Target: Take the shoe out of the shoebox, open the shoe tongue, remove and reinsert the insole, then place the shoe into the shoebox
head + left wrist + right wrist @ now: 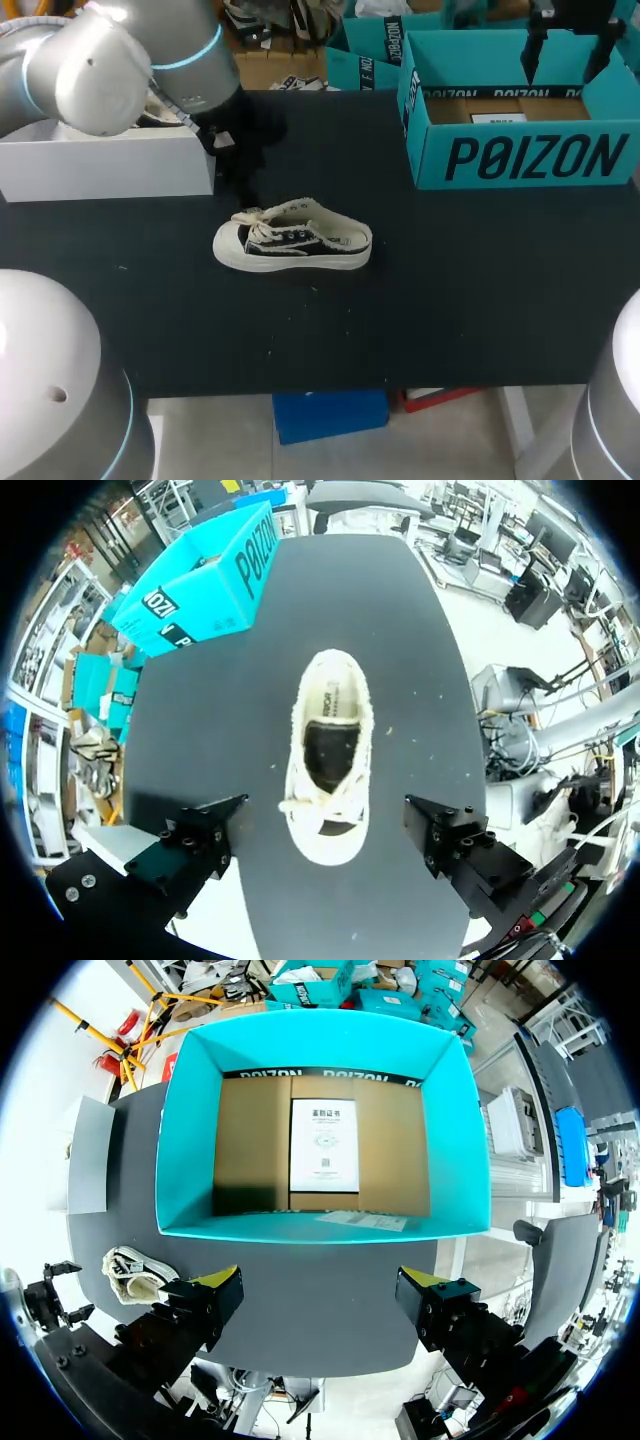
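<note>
A small black-and-cream sneaker [293, 240] lies upright on the black table [480, 300], toe toward the left, laces loose. In the left wrist view the sneaker [330, 745] is below and ahead of my left gripper [325, 801]. Its fingers [205, 832] stand wide open and clear of the shoe. In the head view that left gripper [240, 150] hangs just behind the shoe's toe end. The teal shoebox [520, 160] stands open at the back right. My right gripper [318, 1277] hovers open above the shoebox [185, 1130], which holds only a paper sheet [323, 1145].
A long white box [100, 165] sits at the back left, beside the left arm. From the right wrist the sneaker [135, 1270] shows off to the side of the shoebox. Bare table surface stretches in front of the shoe to the near edge.
</note>
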`<action>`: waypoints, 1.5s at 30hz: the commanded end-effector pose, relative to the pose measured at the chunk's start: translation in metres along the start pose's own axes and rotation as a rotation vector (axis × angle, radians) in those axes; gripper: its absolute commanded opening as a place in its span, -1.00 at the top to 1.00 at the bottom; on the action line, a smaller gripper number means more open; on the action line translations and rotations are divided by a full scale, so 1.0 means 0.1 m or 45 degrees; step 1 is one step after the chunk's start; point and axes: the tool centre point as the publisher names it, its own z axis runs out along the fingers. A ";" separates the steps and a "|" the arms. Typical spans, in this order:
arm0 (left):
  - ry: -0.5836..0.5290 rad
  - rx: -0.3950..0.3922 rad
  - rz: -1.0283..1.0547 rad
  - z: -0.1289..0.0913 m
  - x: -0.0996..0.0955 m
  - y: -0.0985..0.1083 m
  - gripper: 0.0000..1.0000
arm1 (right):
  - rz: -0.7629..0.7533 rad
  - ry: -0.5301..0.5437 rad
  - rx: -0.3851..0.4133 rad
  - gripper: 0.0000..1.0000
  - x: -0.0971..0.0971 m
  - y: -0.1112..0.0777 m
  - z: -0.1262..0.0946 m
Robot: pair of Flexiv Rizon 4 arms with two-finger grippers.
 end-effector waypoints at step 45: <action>-0.091 0.588 0.051 -0.06 0.32 0.80 -1.00 | -1.510 0.004 -0.593 -1.00 1.30 -0.19 -0.86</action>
